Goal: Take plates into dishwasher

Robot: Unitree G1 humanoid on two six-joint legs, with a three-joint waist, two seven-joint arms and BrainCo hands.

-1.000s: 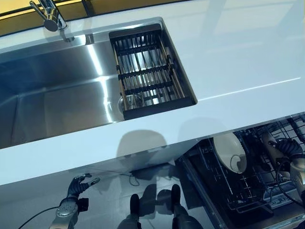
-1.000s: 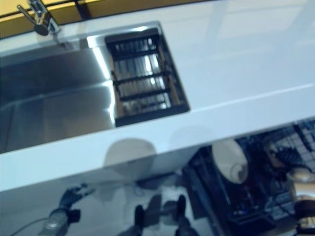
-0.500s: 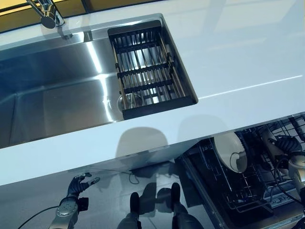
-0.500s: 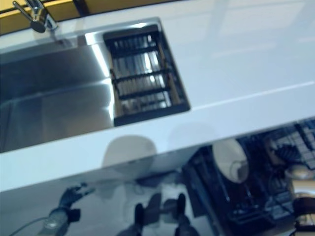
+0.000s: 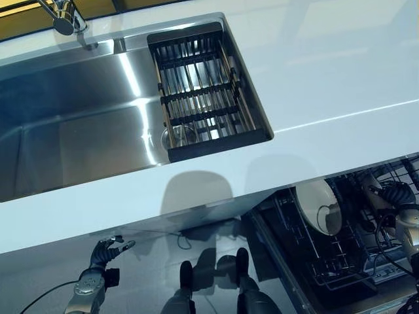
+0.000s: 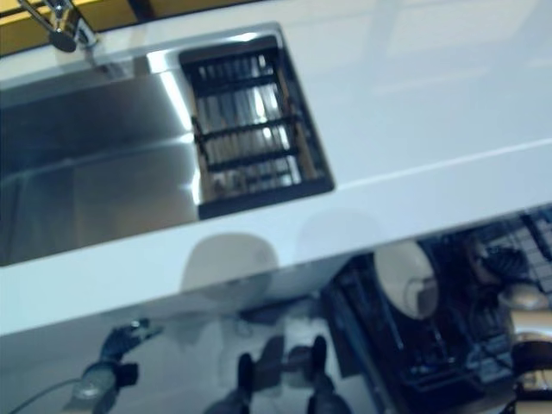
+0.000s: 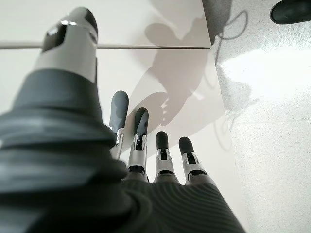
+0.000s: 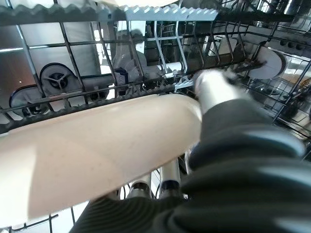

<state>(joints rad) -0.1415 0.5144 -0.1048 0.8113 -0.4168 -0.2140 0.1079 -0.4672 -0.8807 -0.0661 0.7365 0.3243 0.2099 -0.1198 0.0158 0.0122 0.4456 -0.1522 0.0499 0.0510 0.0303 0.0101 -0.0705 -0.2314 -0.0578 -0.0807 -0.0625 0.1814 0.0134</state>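
**Plate at the rack, right hand on it**

Little has moved since the earlier frames: the whole head picture has slid a touch, so the camera shifted, while the right hand (image 5: 395, 196) stays low at the dishwasher rack (image 5: 340, 261).

Left eye view: one pale plate (image 5: 319, 207) stands on edge in the rack, below the white counter (image 5: 327, 72); one sink (image 5: 78, 124) holds one black drainer (image 5: 203, 85); one tap (image 5: 64, 16) shows at the top; the left hand (image 5: 105, 252) hangs by the floor.

Left wrist view: left hand (image 7: 146, 145) with fingers straight and apart, holding nothing.

Right wrist view: one plate (image 8: 92, 145) lies across the right hand (image 8: 233, 160), thumb over its rim and fingers (image 8: 167, 177) beneath, opening from it; rack wires (image 8: 146, 63) stand behind.
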